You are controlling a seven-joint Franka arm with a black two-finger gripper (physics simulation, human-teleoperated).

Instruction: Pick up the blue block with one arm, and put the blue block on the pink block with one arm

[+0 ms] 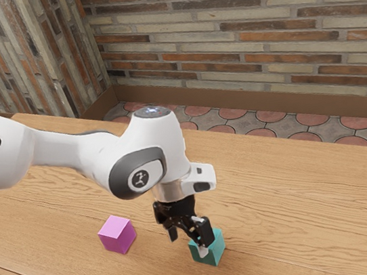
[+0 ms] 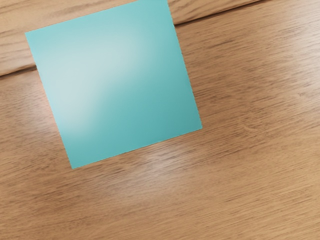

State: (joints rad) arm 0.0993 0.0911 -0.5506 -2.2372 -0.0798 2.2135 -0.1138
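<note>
over the wooden worktop point(image 1: 300, 189) the white arm point(image 1: 69, 153) reaches in from the left. its end effector point(image 1: 188, 236) hangs with fingers apart, holding nothing, just above the blue block point(image 1: 213, 251) on the near side. the pink block point(image 1: 117, 234) stands apart, left of it.

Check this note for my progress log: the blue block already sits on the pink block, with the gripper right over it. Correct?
No. The exterior view shows the blue block sitting on the table, apart from the pink block, not on it. The gripper is right over the blue block, as noted.
</note>
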